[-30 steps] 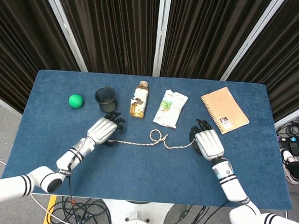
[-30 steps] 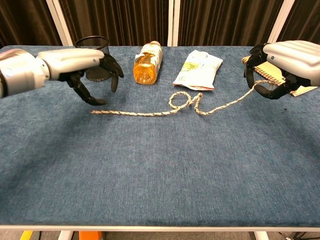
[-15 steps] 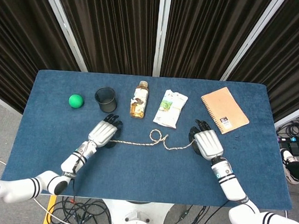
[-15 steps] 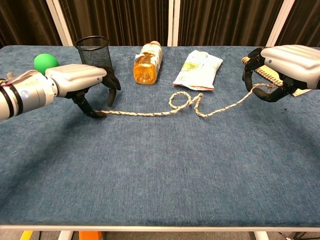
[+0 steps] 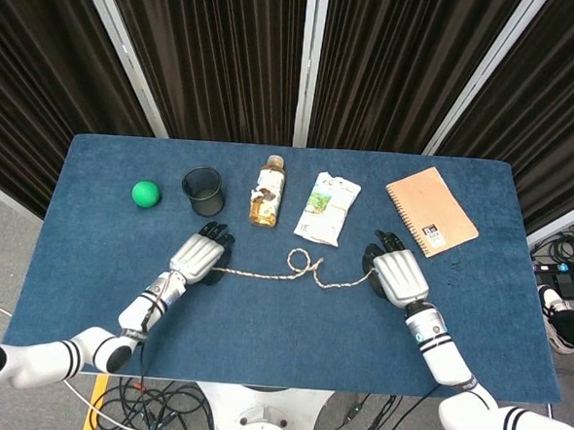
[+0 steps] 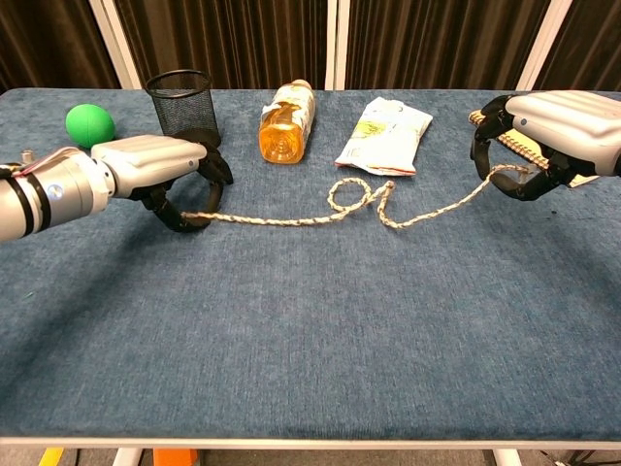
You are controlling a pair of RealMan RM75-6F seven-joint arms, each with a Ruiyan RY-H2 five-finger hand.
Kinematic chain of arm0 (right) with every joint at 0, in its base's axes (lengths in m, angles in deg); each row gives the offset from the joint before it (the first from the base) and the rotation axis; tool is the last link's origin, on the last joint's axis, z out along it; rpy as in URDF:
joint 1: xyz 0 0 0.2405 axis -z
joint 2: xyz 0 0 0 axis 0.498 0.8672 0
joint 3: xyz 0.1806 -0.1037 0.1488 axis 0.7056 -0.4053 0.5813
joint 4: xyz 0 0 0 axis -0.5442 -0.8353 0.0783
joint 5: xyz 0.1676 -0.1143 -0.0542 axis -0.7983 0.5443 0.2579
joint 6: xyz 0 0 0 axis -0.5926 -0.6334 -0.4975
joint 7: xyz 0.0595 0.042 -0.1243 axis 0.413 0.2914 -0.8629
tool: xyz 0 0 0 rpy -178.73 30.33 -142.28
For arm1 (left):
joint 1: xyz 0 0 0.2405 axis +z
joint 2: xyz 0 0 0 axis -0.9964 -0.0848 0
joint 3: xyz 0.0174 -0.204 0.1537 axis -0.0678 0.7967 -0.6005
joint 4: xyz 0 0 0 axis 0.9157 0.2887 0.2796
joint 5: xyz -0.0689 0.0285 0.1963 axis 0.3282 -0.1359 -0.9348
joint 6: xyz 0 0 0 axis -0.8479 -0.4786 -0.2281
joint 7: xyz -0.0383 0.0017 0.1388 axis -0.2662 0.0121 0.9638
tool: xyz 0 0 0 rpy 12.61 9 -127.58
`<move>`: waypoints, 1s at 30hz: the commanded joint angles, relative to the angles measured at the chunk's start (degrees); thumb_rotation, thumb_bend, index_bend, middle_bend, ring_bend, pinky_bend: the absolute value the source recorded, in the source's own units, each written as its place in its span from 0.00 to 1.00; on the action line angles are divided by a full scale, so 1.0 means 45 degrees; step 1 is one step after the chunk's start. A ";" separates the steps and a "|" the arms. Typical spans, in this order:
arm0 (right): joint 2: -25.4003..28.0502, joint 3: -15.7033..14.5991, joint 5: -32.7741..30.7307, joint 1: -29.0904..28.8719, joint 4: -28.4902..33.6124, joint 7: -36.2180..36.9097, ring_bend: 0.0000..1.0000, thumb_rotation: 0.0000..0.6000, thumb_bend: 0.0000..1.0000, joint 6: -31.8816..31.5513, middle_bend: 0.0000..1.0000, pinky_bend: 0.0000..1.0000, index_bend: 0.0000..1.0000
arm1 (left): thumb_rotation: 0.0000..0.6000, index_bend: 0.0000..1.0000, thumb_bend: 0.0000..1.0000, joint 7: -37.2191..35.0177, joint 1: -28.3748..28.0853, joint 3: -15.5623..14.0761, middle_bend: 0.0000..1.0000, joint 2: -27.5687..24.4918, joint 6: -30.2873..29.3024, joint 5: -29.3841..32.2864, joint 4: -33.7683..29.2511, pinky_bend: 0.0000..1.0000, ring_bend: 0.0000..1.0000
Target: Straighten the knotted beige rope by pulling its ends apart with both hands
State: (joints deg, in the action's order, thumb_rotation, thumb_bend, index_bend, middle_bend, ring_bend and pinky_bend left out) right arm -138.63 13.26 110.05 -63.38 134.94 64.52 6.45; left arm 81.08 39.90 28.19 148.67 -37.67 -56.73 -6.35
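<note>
The beige rope (image 5: 302, 263) lies across the middle of the blue table, with a loose knot loop (image 6: 354, 196) at its centre. My left hand (image 5: 199, 256) is low over the rope's left end (image 6: 194, 216). Its thumb touches that end and its fingers (image 6: 215, 167) have closed down to the thumb around it. The left end lies across the thumb. My right hand (image 5: 393, 273) grips the right end, and that stretch of rope (image 6: 456, 199) rises off the table into the hand (image 6: 543, 136).
Along the far side stand a green ball (image 5: 146, 194), a black mesh cup (image 5: 203, 190), a lying bottle (image 5: 267, 192), a snack packet (image 5: 328, 209) and a tan notebook (image 5: 431, 210). The mesh cup (image 6: 180, 99) is just behind my left hand.
My left hand has come down from above the rope's left end onto it, and its fingers have curled in closer. The right hand has held its place with the rope.
</note>
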 commanded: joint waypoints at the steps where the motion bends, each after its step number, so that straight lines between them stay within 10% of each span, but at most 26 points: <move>1: 0.0000 -0.0014 -0.0014 0.0011 -0.0019 0.0004 0.09 1.00 0.52 -0.0010 0.32 0.12 0.60 | 1.00 0.58 0.37 -0.0128 0.0033 -0.0046 0.18 0.0033 -0.0104 -0.0104 0.0055 0.01 0.01; 30: 0.2555 -0.0144 -0.0216 0.2216 0.0470 0.2097 0.08 1.00 0.52 -0.2091 0.32 0.12 0.60 | 1.00 0.62 0.42 -0.4167 0.3556 -0.1024 0.19 -0.4239 -0.4286 -0.1956 -0.1847 0.01 0.01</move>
State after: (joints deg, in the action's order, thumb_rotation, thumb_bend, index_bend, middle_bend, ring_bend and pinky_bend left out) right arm -127.16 12.73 109.14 -53.56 137.20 73.85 -2.95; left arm 62.90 55.54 23.91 129.86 -56.67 -65.14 -14.85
